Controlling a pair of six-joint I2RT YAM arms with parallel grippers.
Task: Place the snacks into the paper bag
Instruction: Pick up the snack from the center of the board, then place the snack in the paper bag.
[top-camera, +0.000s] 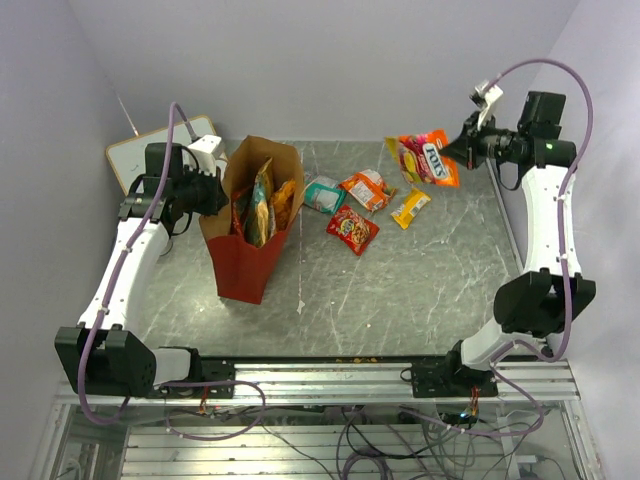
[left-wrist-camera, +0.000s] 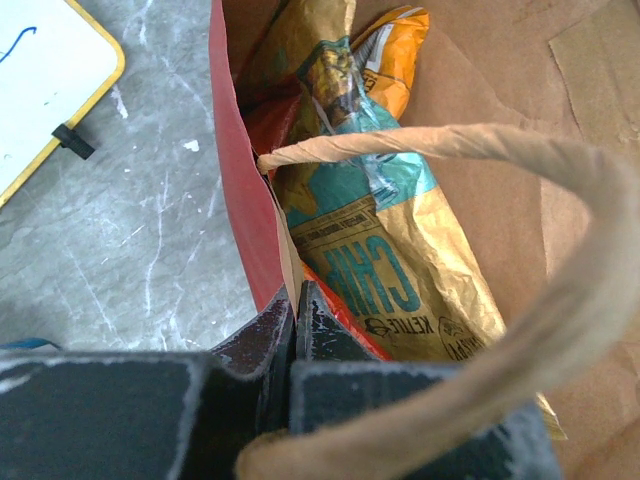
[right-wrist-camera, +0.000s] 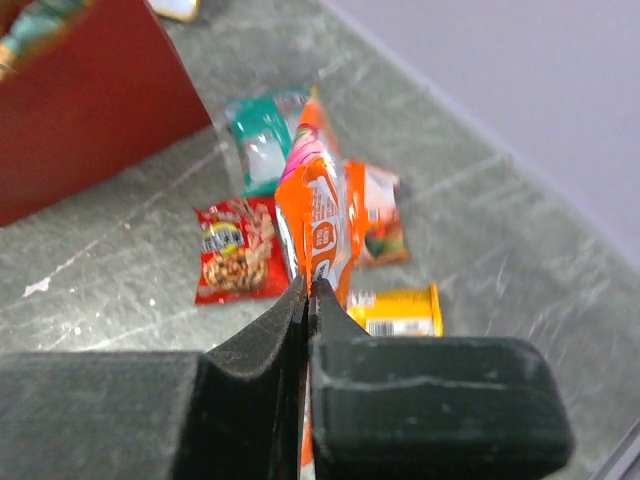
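grey marbled table (top-camera: 400, 290), lilac walls (top-camera: 300, 60). tall red paper bag (top-camera: 240, 265) upright at left, large tan-gold chip packets (top-camera: 262, 200) inside; left gripper (left-wrist-camera: 297, 300) pinches its rim. right gripper (right-wrist-camera: 307, 290) clamps orange foil packet (top-camera: 430, 158) aloft. 4 small packets (top-camera: 352, 229) lie unbagged.

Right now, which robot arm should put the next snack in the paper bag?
The right arm, probably. The right gripper is shut on an orange snack packet held above the table, ready to carry over. The left gripper is pinching the rim of the paper bag, so it is busy.
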